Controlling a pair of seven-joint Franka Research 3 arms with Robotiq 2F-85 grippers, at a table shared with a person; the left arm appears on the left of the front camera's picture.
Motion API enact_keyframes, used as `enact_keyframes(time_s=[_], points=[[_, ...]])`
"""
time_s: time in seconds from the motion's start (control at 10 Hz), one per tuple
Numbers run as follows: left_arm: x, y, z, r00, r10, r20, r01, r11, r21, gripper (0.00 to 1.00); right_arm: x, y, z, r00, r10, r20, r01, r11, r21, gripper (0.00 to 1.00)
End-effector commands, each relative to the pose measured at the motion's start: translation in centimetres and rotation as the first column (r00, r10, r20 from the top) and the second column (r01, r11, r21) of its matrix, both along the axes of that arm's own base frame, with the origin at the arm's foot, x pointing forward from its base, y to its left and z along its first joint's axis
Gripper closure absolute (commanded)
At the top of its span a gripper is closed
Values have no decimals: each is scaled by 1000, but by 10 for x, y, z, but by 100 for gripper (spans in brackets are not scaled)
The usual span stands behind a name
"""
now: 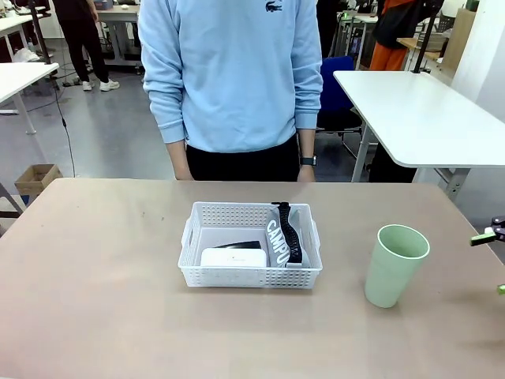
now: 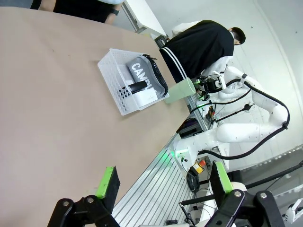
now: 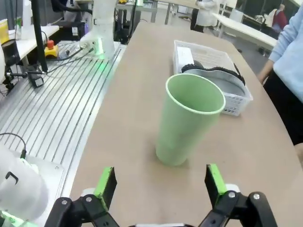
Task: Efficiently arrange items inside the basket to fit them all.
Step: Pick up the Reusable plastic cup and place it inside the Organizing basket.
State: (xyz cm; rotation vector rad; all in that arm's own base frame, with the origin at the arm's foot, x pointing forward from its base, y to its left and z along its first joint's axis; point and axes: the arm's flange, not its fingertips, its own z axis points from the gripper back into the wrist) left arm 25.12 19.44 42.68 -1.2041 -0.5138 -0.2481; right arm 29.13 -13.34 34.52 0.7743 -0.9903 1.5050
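We find the basket (image 1: 250, 276) resting near the middle of the table (image 1: 102, 276), long side facing the robot. Three items are inside it. The grey "CAMPUS" pouch (image 1: 280, 237) stands on edge along the basket's right end, its black strap uppermost. The white box device (image 1: 233, 257) lies flat against the near wall, left of the pouch. The black stapler (image 1: 237, 245) sits just behind that box; we cannot tell whether the two touch.

The pale green cup (image 1: 396, 264) remains outside the basket. It stands upright, mouth up, on the table to the basket's right and apart from it.

The right claw (image 3: 159, 182) is spread wide and holds nothing. The cup stands directly ahead of it, beyond the fingertips (image 3: 105, 182) and untouched. The left claw (image 2: 164, 182) is likewise spread wide and empty, held over the table's near edge, well apart from the basket.

A person (image 1: 233, 71) stands at the far side of the table, arms hanging down.
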Motion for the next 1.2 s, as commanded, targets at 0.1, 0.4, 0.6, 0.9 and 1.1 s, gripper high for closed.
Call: enact_keyframes(time_s=[0.1, 0.4, 0.6, 0.9, 1.1], points=[[-1, -1, 3, 1000, 1, 6, -1, 1000, -18, 0, -7, 7, 1, 999, 26, -48, -23, 997, 74, 0], [-1, -1, 3, 1000, 1, 6, -1, 1000, -18, 0, 8, 13, -19, 996, -85, 31, 85, 996, -1, 0], [-1, -1, 3, 1000, 1, 6, -1, 1000, -18, 0, 31, 26, -56, 986, -151, 70, 152, 988, 1, 0], [-1, -1, 3, 1000, 1, 6, -1, 1000, -18, 0, 51, 43, -96, 993, -109, 33, 110, 993, -42, 0], [-1, -1, 3, 1000, 1, 6, -1, 1000, -18, 0, 57, 51, -115, 999, -48, -8, 47, 995, -84, 0]])
